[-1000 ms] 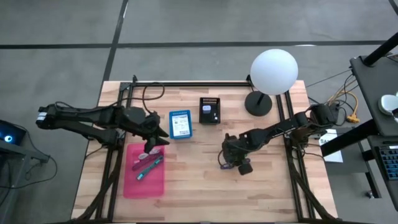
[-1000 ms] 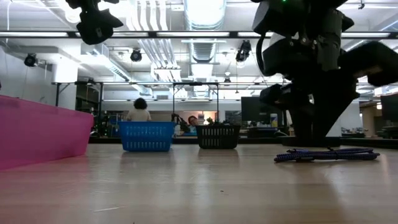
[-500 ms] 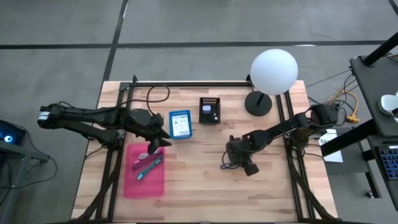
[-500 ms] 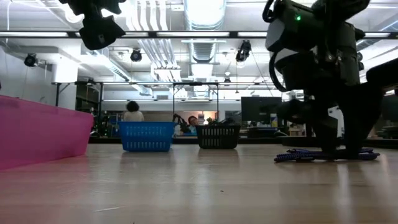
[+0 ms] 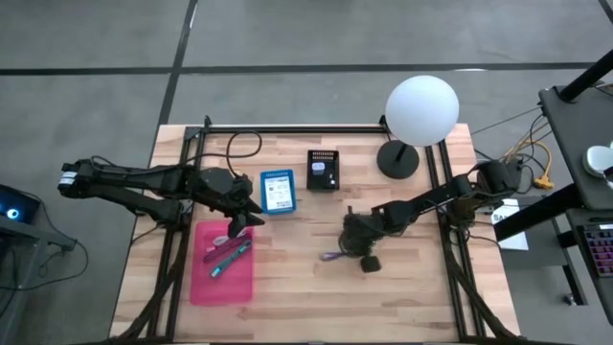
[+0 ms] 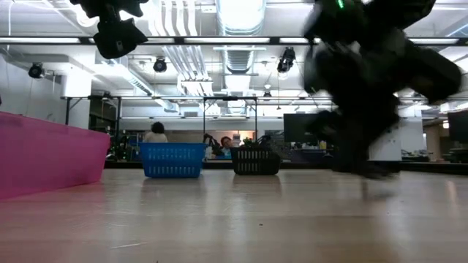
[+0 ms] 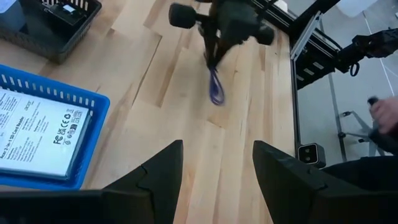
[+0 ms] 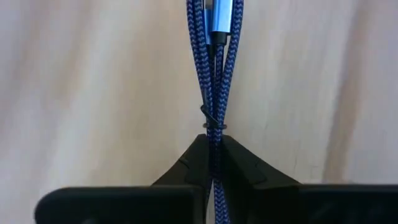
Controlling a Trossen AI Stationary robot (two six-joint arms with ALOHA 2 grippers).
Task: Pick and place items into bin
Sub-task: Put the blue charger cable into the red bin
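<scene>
High view: 2 arms, right pincer (image 5: pixel 352 241) pinching 1 purple braided cable (image 5: pixel 333 256), left pincer (image 5: pixel 247 217) spread over 1 pink bin (image 5: pixel 199 284).

Right gripper (image 5: pixel 352 243) lifted purple cable (image 5: pixel 332 256) off table

Grey floor (image 5: pixel 86 38) surrounding the wooden table (image 5: pixel 297 287); ceiling lights (image 6: pixel 238 11) glowing at upper centre; a seated person (image 6: pixel 155 134) showing at centre left.

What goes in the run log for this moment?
right tool: shut on cable, lifted off table | left tool: open, above pink bin | bin holds strips
</scene>
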